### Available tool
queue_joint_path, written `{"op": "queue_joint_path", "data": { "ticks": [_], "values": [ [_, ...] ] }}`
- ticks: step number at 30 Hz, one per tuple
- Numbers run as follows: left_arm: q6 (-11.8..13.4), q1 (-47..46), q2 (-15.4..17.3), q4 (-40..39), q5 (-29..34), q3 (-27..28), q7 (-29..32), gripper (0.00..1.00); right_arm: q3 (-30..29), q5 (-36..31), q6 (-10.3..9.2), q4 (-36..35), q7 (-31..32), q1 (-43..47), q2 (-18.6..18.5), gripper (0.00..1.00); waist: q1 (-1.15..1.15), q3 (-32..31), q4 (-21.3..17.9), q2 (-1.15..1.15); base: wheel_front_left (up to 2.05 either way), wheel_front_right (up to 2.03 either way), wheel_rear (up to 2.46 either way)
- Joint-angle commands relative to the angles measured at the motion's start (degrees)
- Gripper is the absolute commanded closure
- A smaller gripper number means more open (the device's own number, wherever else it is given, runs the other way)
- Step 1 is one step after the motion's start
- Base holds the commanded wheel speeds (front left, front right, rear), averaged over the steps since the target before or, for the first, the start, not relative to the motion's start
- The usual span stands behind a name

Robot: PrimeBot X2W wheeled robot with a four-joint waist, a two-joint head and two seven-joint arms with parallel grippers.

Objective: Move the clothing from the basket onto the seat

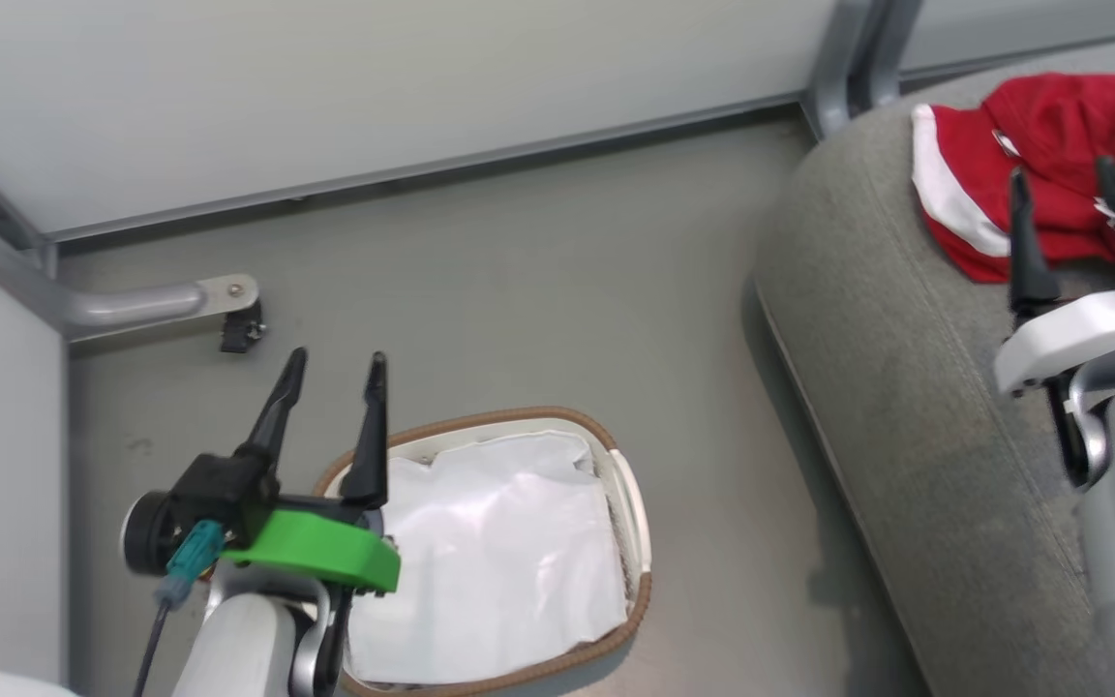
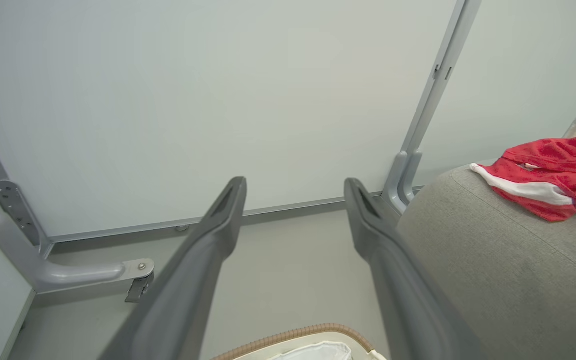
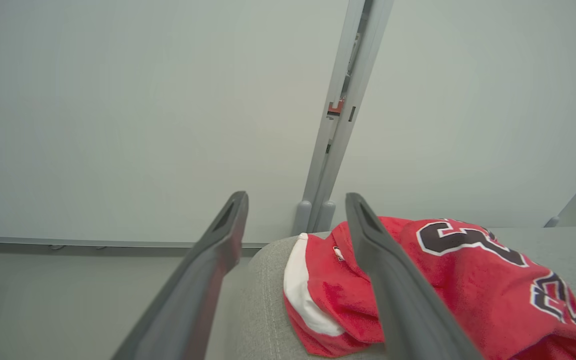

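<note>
The red clothing [image 1: 1041, 165] with white trim and black numbers lies crumpled on the grey seat [image 1: 906, 387] at the upper right; it also shows as clothing [image 2: 548, 177] and clothing [image 3: 448, 285]. My right gripper [image 1: 1066, 189] hovers open just above its near edge, holding nothing. The oval basket [image 1: 630, 503] with a brown rim stands on the floor at the lower middle, and inside it I see just the white liner [image 1: 499, 561]. Above the basket's left rim my left gripper [image 1: 337, 373] stands open and empty.
Pale partition walls [image 1: 374, 87] close the back and left. A grey bracket foot [image 1: 141, 305] sticks out on the floor at the left, and an upright post [image 1: 848, 58] stands behind the seat. Bare grey floor [image 1: 538, 290] lies between basket and seat.
</note>
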Motion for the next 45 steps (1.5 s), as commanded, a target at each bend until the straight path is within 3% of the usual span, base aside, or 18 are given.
{"op": "queue_joint_path", "data": {
  "ticks": [1, 13, 28, 45],
  "values": [
    [-0.01, 1.85, -0.28, -0.17, -0.68, 1.46, -0.04, 0.0, 0.06, 0.63, -0.08, -0.49, -0.12, 1.71, 1.04, 0.0, 0.0, -3.71, 4.21, 0.0, 0.0, 0.0, 0.0],
    [0.64, 9.48, -1.0, 1.06, -0.25, 10.98, -0.03, 0.0, 0.59, -0.22, -0.08, -5.43, -0.11, 11.7, 8.96, 0.0, 0.0, -6.12, 9.01, 0.0, 0.0, 0.0, 0.0],
    [1.72, 15.4, -1.11, 1.4, -1.92, 10.7, -0.04, 0.0, 5.66, 7.04, -0.08, -10.2, -0.12, 24.92, 9.49, 0.0, 0.0, -9.67, 9.4, 0.0, 0.0, 0.0, 0.0],
    [1.81, 15.77, -1.1, 1.46, -2.78, 9.72, -0.03, 0.0, 6.89, 8.18, -0.08, -8.28, -0.12, 26.17, 9.51, 0.0, 0.0, -10.77, 8.65, 0.0, 0.0, 0.0, 0.0]
  ]
}}
